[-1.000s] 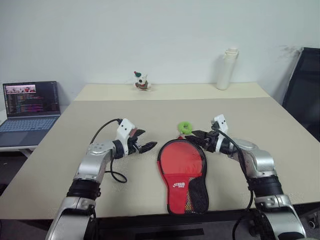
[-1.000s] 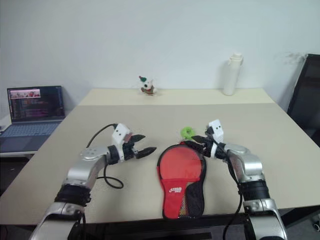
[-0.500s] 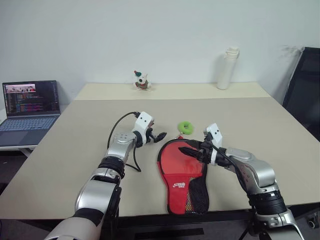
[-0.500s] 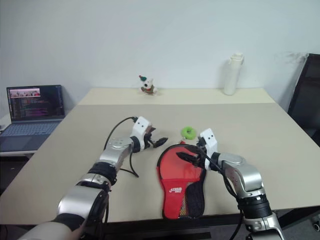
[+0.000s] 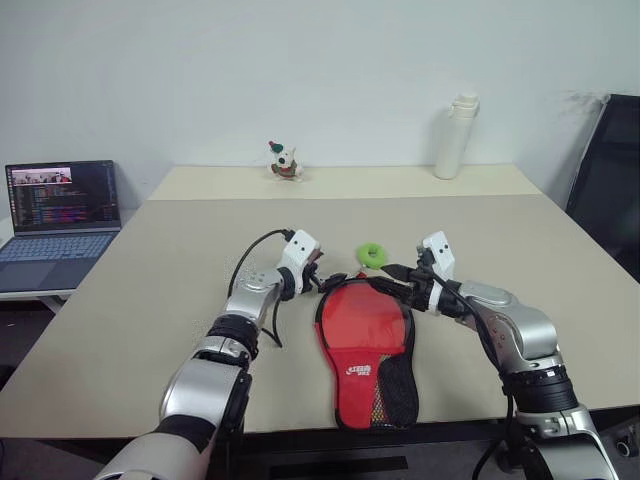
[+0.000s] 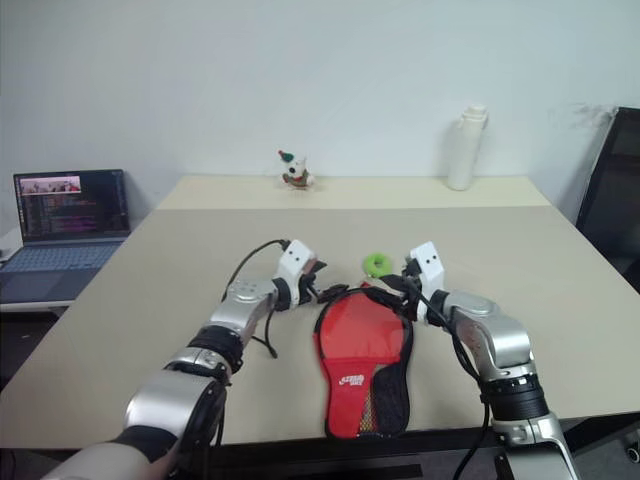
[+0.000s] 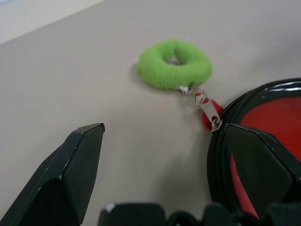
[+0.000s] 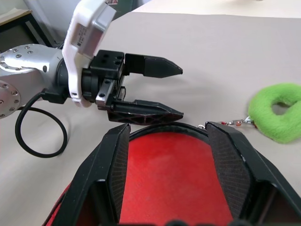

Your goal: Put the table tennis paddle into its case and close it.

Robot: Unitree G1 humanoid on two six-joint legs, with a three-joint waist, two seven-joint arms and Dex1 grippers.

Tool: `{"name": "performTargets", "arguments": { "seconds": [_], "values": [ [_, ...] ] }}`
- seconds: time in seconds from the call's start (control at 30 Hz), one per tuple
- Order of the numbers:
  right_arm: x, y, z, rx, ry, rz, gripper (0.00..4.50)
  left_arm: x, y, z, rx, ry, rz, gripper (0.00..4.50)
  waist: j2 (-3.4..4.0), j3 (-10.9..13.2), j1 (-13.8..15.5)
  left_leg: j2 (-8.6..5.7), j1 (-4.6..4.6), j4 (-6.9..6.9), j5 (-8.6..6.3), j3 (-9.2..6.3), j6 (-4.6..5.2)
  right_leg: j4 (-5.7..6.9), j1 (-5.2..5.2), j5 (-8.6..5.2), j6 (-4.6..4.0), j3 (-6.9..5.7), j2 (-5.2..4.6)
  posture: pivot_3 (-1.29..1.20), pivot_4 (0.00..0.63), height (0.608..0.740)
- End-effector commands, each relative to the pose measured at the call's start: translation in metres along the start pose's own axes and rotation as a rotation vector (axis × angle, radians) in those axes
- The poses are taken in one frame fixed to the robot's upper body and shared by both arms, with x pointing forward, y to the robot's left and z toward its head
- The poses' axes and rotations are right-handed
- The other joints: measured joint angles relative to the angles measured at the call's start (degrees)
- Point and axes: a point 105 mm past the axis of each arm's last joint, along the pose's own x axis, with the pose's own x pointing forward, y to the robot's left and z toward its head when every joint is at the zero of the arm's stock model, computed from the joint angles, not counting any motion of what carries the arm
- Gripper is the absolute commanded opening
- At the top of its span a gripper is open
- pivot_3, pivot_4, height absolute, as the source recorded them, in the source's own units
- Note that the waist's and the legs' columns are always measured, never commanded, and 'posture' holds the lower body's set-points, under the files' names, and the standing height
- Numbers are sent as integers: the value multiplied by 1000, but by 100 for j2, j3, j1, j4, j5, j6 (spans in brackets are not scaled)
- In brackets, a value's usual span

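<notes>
Beige table against a white wall; laptop far left, white bottle and small figurine at the far edge. Red case near centre, green ring (tethered to the zipper pull) just beyond. Paddle hard to tell from the case's red. Left gripper spread wide at the rim's far-left; right gripper parted above the far-right rim.

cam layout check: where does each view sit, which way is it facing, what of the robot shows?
Head stereo pair: looks forward and down over the table; both arms, the case.
Left wrist: along the open left gripper at the green ring and its zipper pull.
Right wrist: along the right gripper over the case's red face, facing the left gripper.
Shared: ring, case rim.
</notes>
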Motion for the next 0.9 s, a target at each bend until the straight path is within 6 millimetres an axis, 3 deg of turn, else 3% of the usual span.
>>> {"name": "performTargets", "arguments": {
  "seconds": [0.03, 0.17, 0.47, 0.7, 0.9],
  "values": [
    [-5, 21, 10, -34, -18, 109, 2807, 9, 7, 23, 61, -18, 65, 4500, -1, 1, 4, 0, 0, 0, 0, 0, 0, 0, 0, 0, 1, 0, 0, 0, 150, 740],
    [-16, 45, -9, -73, 81, 215, 2807, 17, 5, 28, 85, 0, 103, 4500, -4, 2, 20, -2, -4, -1, 0, -2, 0, -4, 0, -3, 4, -4, 0, 0, 150, 740],
    [-20, 55, -45, -157, 184, 145, 2807, 33, -5, 36, 119, 48, 158, 4500, -10, 6, 13, -4, -2, 1, 0, -1, -1, -2, 1, -6, 10, -5, 1, 0, 150, 740],
    [-22, 67, -55, -140, 189, 122, 2807, 43, -7, 38, 83, 73, 275, 4500, -12, 6, 16, -3, -2, 2, 0, -1, -1, -2, 1, -6, 11, -4, 3, 0, 150, 740],
    [-23, 70, -56, -125, 182, 102, 2807, 50, -24, 22, 70, 148, 245, 4500, -14, 7, 16, -5, -1, 4, 0, 0, -1, -3, 3, -5, 13, -2, -2, 0, 150, 740]
  ]
}}
